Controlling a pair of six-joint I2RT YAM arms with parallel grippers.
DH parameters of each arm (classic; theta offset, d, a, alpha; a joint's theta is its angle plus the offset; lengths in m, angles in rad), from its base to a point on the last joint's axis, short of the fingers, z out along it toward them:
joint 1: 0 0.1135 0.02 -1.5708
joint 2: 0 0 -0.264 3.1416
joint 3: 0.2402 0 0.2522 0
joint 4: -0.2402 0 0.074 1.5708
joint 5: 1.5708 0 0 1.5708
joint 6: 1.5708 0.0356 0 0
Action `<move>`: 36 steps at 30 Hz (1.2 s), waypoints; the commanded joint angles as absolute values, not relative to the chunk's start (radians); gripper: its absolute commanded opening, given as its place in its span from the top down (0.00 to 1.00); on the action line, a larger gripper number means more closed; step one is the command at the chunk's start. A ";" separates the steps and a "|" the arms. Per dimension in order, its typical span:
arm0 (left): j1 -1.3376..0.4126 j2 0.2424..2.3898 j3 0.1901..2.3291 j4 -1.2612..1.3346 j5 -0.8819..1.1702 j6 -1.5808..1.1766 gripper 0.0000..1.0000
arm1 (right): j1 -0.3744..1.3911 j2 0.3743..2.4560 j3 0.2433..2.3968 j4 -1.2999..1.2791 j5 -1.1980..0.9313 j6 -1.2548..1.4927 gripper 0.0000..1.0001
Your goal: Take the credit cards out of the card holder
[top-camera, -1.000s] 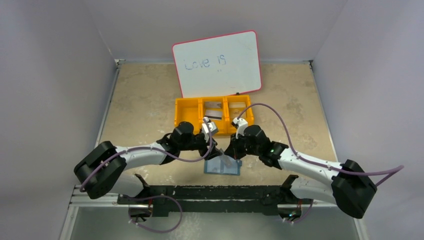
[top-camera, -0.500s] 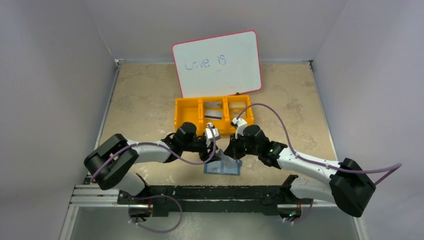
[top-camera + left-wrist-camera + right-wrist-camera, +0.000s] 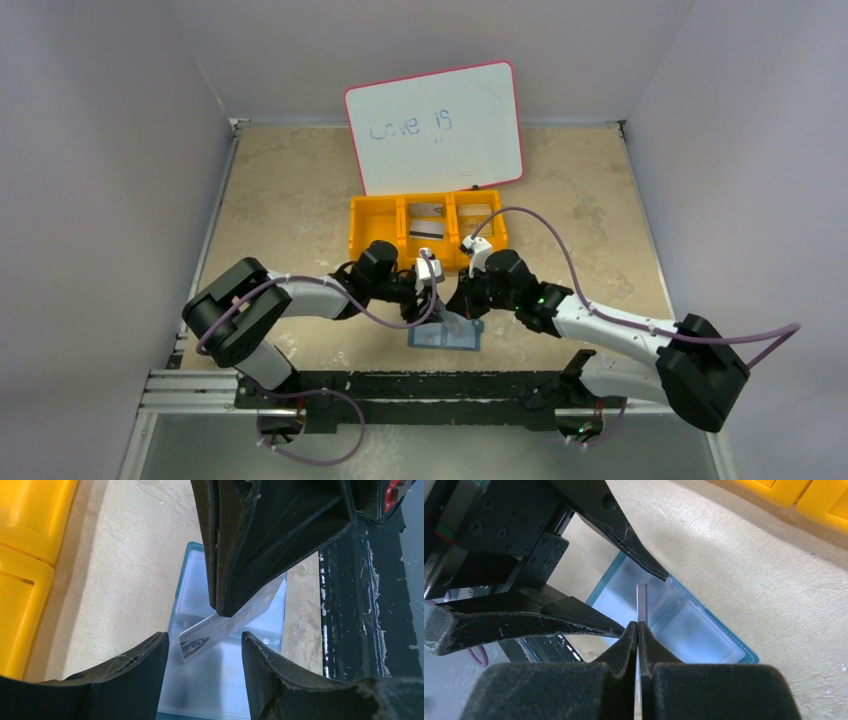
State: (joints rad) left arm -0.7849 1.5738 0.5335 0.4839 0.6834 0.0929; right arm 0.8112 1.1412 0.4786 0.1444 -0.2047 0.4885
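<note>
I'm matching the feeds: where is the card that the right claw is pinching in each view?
Top external: the card sits low at centre, between the two wrists, over the card holder.
Left wrist: the card is at centre, tilted, with its lower end between the left claw's fingers.
Right wrist: the card is at centre, edge-on, rising from the shut right claw.
Shared landmark: the open card holder beneath it.

The card holder point(image 3: 446, 336) lies before the 3-compartment bin point(image 3: 375, 225), whiteboard point(image 3: 440, 125) behind it.

Beige mottled tabletop point(image 3: 280, 200), pale lilac walls point(image 3: 100, 150), black rail point(image 3: 420, 384) at near edge
</note>
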 commanded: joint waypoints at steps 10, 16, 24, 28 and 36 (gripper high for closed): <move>-0.751 1.613 0.677 0.265 0.858 0.319 0.51 | 0.808 1.150 0.486 0.196 -0.226 0.477 1.00; -0.751 1.617 0.669 0.259 0.881 0.324 0.60 | 0.808 1.152 0.489 0.191 -0.220 0.478 1.00; -0.751 1.628 0.688 0.269 0.844 0.298 0.91 | 0.808 1.154 0.484 0.192 -0.216 0.483 1.00; -0.751 1.630 0.689 0.265 0.829 0.297 1.00 | 0.808 1.151 0.479 0.196 -0.223 0.484 1.00; -0.751 1.614 0.698 0.232 0.820 0.300 1.00 | 0.808 1.124 0.494 0.160 -0.222 0.471 0.87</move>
